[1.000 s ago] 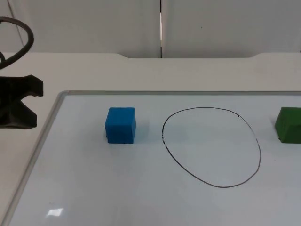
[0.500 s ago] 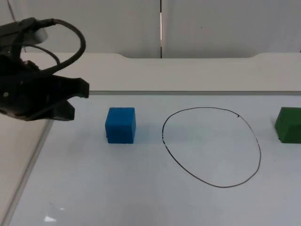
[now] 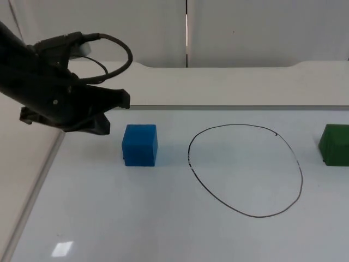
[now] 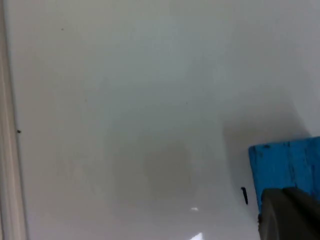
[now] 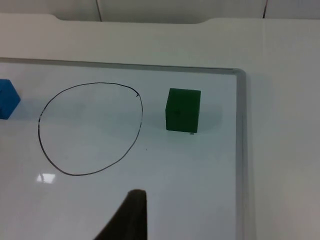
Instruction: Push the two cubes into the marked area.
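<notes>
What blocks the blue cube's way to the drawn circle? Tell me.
Nothing visible does. The blue cube sits just outside the drawn circle, with bare whiteboard between them. The left pincer hovers on the cube's far side from the circle, with nothing between them either.

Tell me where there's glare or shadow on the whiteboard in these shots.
Top view: a bright glare patch on the whiteboard near its front left edge, and the left gripper beside the blue cube. Left wrist view: a soft grey shadow around the cube, small glints close by. Right wrist view: a glare patch just outside the drawn circle; the green cube casts a faint shadow.
</notes>
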Controlling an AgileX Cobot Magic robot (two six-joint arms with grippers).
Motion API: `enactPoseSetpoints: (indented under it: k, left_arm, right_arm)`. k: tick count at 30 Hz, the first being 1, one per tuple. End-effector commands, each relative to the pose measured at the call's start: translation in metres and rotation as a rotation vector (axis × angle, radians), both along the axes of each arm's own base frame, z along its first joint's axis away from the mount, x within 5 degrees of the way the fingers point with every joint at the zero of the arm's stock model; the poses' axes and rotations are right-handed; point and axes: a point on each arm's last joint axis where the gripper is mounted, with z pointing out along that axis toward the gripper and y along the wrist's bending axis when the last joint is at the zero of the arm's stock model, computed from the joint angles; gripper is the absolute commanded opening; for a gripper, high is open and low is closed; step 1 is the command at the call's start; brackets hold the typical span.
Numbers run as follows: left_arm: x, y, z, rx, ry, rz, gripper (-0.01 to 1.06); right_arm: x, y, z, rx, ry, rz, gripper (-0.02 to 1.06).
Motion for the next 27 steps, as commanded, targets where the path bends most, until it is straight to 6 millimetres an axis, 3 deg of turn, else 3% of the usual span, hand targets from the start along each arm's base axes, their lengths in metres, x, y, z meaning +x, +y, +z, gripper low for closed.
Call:
enactPoseSetpoints:
  k: [1, 10, 20, 27]
  left_arm:
    - [0.003, -0.003, -0.004, -0.015, 0.014, 0.009, 0.00]
    - [0.013, -0.006, -0.035, -0.021, 0.089, 0.030, 0.00]
    - [0.013, -0.008, -0.037, -0.023, 0.095, 0.032, 0.00]
    - [0.008, -0.031, -0.037, 0.010, 0.056, -0.020, 0.00]
  right_arm:
    - [0.000, 0.000, -0.001, -0.007, 0.001, -0.005, 1.05]
    - [0.000, 0.000, -0.001, -0.007, 0.001, -0.005, 1.05]
    - [0.000, 0.000, -0.001, -0.007, 0.001, -0.005, 1.05]
    - [0.000, 0.000, -0.001, -0.007, 0.001, -0.005, 1.05]
